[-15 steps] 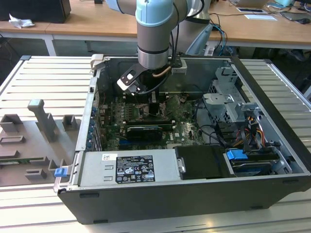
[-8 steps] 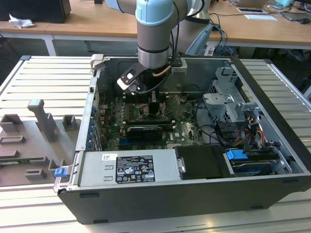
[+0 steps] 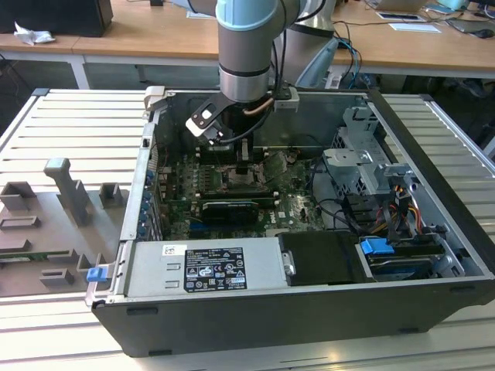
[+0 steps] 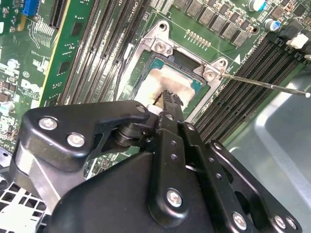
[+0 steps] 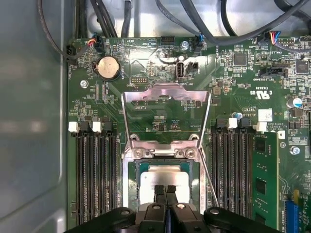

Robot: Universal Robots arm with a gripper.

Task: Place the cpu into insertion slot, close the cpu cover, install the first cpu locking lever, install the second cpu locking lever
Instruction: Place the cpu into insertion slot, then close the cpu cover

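Observation:
The cpu (image 5: 164, 175) (image 4: 170, 81) lies flat in the insertion slot (image 5: 130, 180) (image 4: 160, 46), its pale silver face up. The cpu cover (image 5: 165, 92) stands swung open, back from the socket on its hinge. My gripper (image 5: 165, 190) (image 4: 171, 99) is shut, its two black fingers pressed together with the tips right over the cpu's face; I cannot tell if they touch it. A thin locking lever (image 4: 262, 83) (image 5: 210, 180) sticks out free beside the socket. In the exterior view my gripper (image 3: 242, 166) reaches down into the open computer case.
Long black memory slots (image 5: 95, 174) (image 5: 233, 170) flank the socket. A coin battery (image 5: 108, 68) and cables lie beyond the cover. The case holds a power supply (image 3: 205, 267) in front and a drive cage (image 3: 371, 166) at the exterior view's right.

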